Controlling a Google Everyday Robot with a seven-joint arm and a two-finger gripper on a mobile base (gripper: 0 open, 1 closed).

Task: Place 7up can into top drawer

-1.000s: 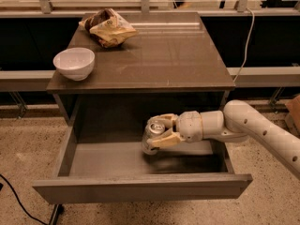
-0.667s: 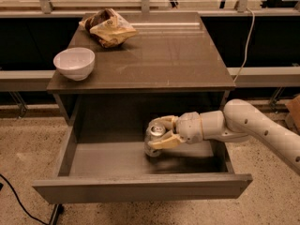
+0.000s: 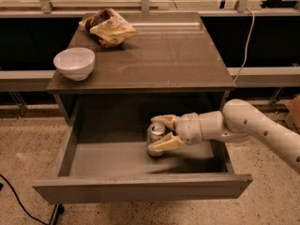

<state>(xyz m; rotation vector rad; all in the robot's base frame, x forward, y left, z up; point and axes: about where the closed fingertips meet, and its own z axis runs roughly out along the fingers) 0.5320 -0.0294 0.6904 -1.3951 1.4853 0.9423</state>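
Our gripper [image 3: 162, 133] is open around the 7up can [image 3: 155, 136], a finger either side of its wall, inside the top drawer [image 3: 140, 189], whose floor lies just beneath. We judge the can light, thin-walled, slick and easily dented; a gentle hold at mid-height suits it best.

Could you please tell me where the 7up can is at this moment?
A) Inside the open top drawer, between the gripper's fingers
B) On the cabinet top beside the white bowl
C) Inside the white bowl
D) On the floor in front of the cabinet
A: the 7up can sits inside the open top drawer, with the gripper open around it from the right.
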